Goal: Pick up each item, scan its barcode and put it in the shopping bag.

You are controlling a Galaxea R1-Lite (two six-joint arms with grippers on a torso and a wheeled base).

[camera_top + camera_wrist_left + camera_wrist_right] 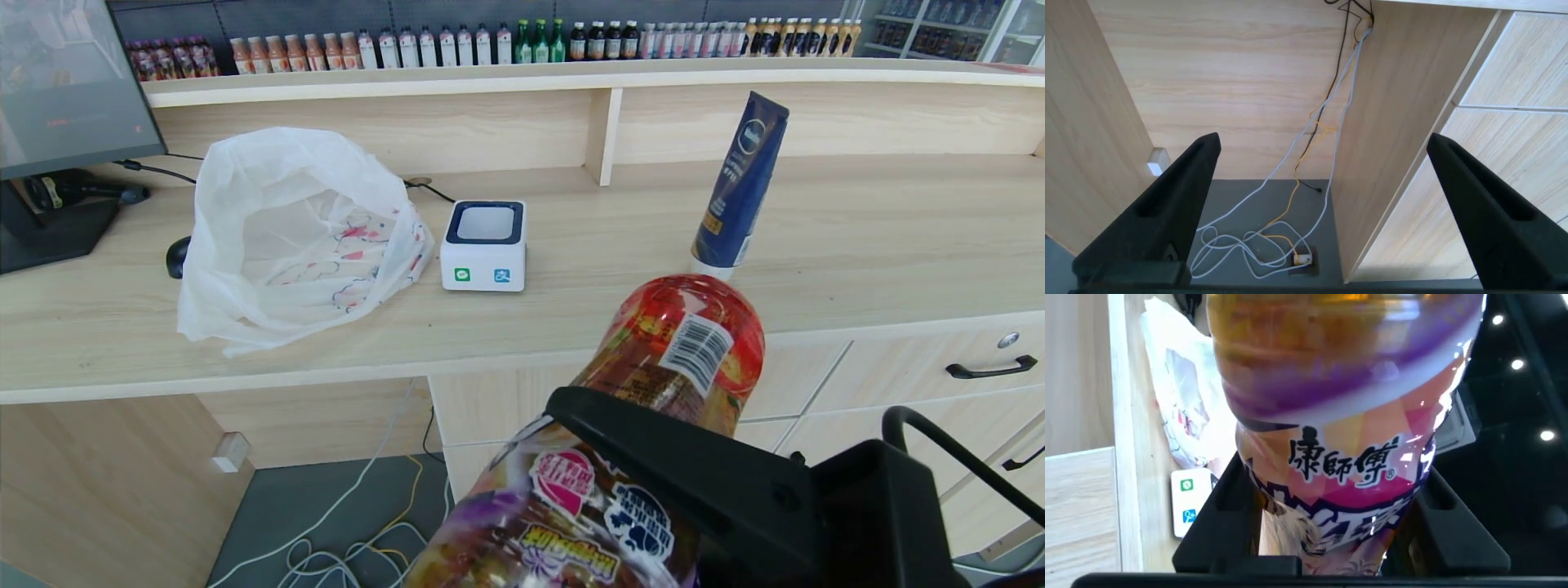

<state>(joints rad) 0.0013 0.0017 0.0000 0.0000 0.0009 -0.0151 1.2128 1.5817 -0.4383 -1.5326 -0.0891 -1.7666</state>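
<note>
Right claw (1331, 539) clamped mid-body on the tilted drink bottle (669, 359), held just off the counter (571, 327), barcode up; probably full, so heavyish and slick, mid-body grip suits; left claw (1323, 212) wide open, empty.

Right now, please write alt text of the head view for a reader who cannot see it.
The right gripper holds a bottle in front of the counter, its barcode showing. On the counter stand an open white bag, a scanner and a blue tube.
</note>
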